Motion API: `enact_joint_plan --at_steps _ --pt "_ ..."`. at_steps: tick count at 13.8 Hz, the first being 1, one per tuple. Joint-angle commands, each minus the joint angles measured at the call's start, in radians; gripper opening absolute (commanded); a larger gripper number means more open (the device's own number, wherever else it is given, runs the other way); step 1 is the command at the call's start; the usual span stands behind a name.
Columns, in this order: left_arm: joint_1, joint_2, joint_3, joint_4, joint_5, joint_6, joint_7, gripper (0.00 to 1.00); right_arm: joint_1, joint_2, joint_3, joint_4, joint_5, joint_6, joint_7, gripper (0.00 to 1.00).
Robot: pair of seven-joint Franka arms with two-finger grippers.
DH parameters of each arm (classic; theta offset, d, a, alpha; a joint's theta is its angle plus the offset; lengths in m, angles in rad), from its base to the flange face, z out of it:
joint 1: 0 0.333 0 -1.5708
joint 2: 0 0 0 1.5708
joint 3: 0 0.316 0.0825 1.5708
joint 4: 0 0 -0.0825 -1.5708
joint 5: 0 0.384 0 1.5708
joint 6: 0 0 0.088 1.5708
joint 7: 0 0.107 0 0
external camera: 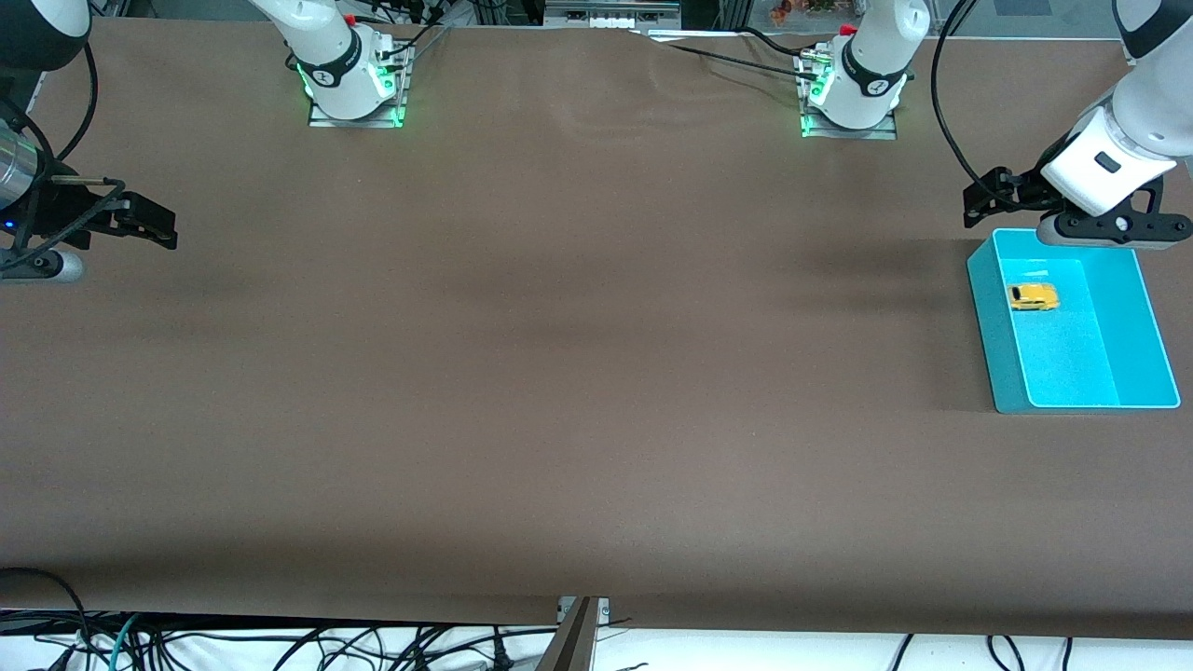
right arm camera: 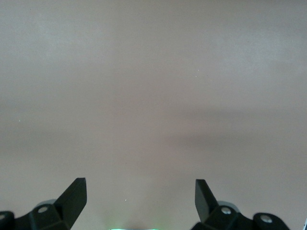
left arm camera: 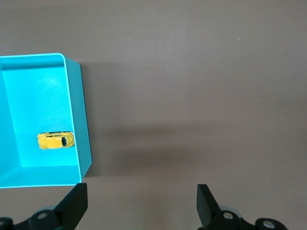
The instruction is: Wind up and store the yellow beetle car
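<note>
Front view: the car (external camera: 1034,296) lies inside the teal bin (external camera: 988,317) at the left arm's end of the brown tabletop (external camera: 559,373), close to the bin wall on the right arm's side. The left gripper (external camera: 990,198) hangs empty, high over the tabletop beside the bin's corner. The right gripper (external camera: 144,224) waits over the right arm's end.

Left wrist view: fingers (left arm camera: 76,203) spread wide, holding nothing; car (left arm camera: 56,140) rests against the bin (left arm camera: 81,139) wall.

Right wrist view: fingers (right arm camera: 76,196) released over bare tabletop (right arm camera: 153,96).
</note>
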Motion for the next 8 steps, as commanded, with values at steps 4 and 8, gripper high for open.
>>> enact_joint_plan --at_steps 4,8 --pt "-0.005 0.095 -0.006 0.143 -0.022 -0.009 0.047 1.00 0.003 0.009 -0.006 0.020 0.010 0.001 0.009 1.00" --pt "-0.002 0.098 -0.006 0.143 -0.049 -0.014 0.047 1.00 0.005 0.009 -0.006 0.020 0.010 0.001 0.009 1.00"
